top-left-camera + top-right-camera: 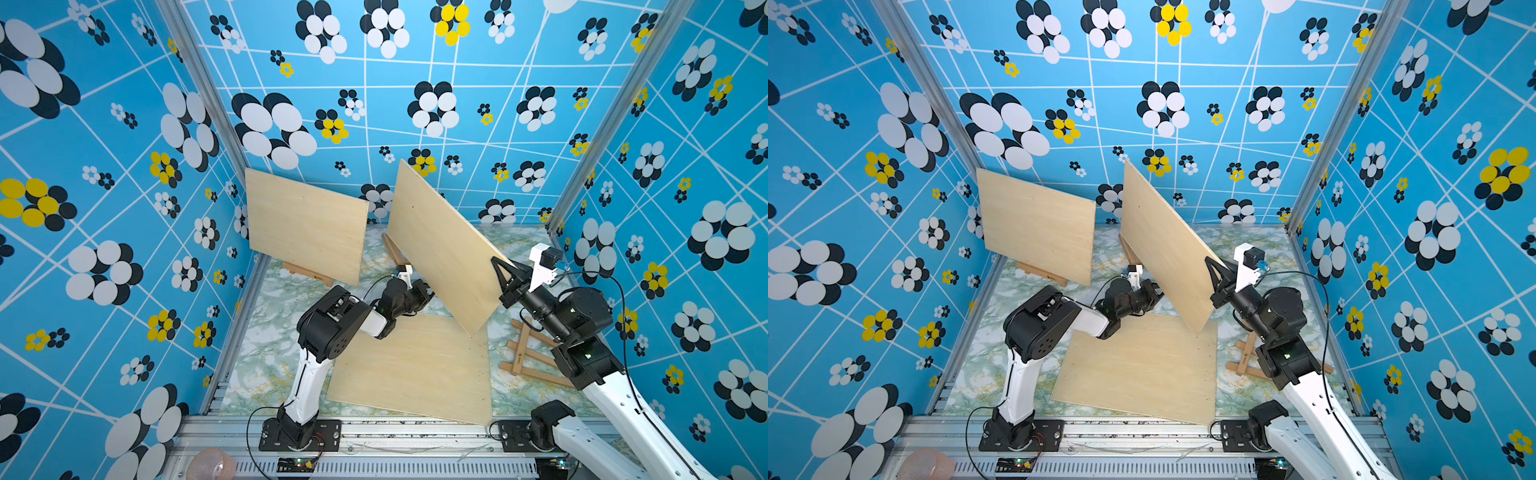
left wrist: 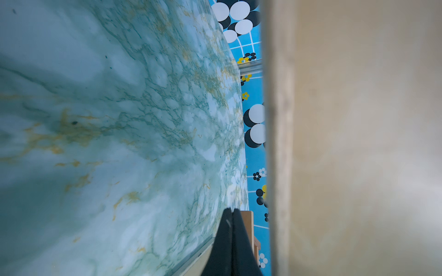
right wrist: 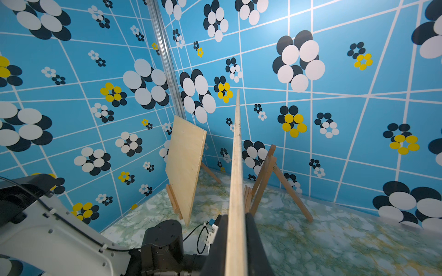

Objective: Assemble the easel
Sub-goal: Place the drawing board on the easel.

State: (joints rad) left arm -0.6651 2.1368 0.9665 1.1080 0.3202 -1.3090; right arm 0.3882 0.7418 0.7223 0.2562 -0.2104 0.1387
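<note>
- Right claw (image 3: 236, 217) is pinching the edge of a tilted pale plywood board (image 1: 440, 245).
- Left claw (image 2: 231, 211) is hovering pressed together (empty) over the green marbled surface (image 2: 107, 143).

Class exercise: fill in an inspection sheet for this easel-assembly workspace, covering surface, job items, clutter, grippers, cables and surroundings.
Surface: marbled green tabletop.
Job's things: back-left board stands on the left easel; held board is tilted on edge; flat board lies at the front; standing easel is bare behind the held board; flat easel lies under the right arm.
Clutter: pinkish object on the front rail.
Grippers: right gripper shut on the held board's edge; left gripper shut, empty, beside that board.
Cables: right-arm cable loops free; left-base cable loops over the rail.
Surroundings: blue flowered walls, metal frame post.
</note>
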